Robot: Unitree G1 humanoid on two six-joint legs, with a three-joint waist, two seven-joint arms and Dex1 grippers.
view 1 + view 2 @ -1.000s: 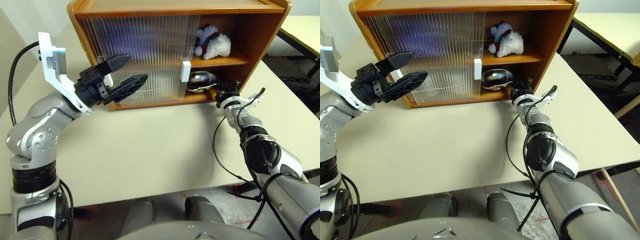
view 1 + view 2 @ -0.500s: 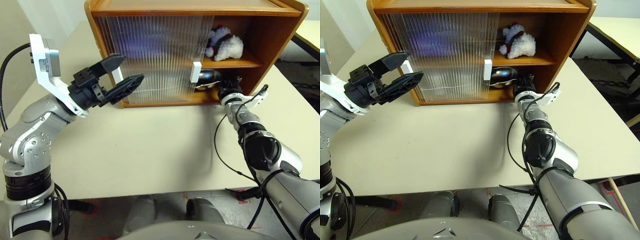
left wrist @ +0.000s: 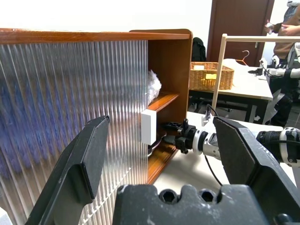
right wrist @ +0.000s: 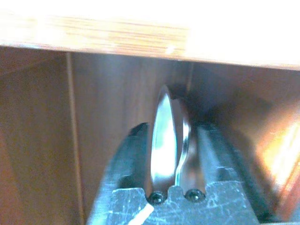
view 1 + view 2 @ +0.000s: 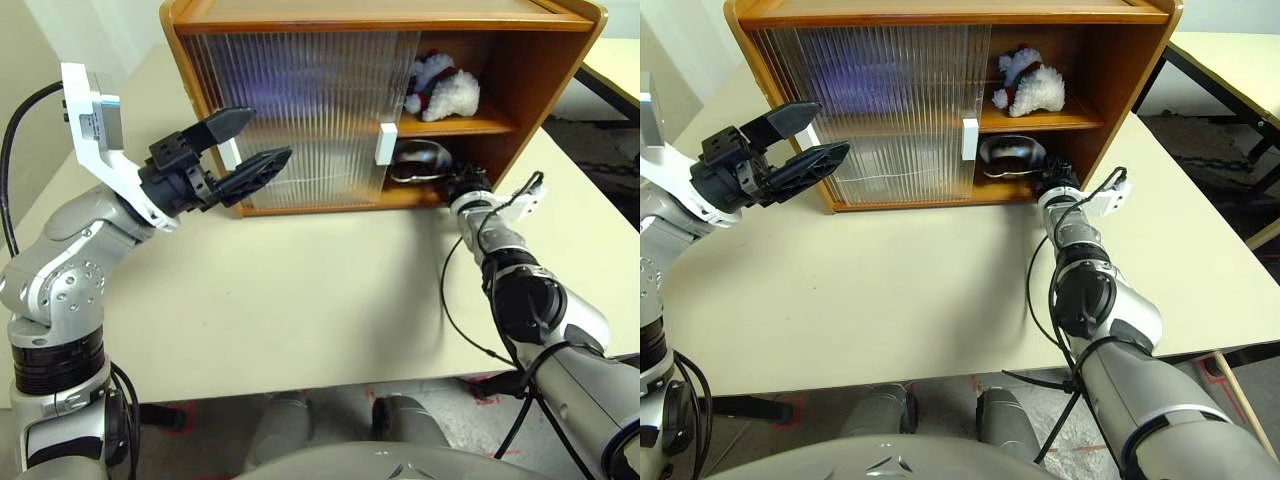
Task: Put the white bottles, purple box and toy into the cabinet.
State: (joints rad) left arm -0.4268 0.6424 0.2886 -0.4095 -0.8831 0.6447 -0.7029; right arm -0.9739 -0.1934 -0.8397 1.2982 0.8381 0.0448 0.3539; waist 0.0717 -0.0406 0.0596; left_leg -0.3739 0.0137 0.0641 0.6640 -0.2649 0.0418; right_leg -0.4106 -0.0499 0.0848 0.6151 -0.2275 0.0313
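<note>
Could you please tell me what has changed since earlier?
The camera, the right gripper and the bowl shifted a little. The right gripper stays at the shiny steel bowl on the wooden cabinet's lower shelf; the open left gripper stays raised before its ribbed door; the fluffy white toy stays above.

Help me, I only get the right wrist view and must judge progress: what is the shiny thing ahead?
Observer: A steel bowl on the lower shelf of the cabinet.
Operator: Is the toy in?
Observer: Yes, the toy lies on the upper shelf, in the open right side.
Operator: And the other arm?
Observer: The left gripper hovers, jaws open, in front of the sliding door.
</note>
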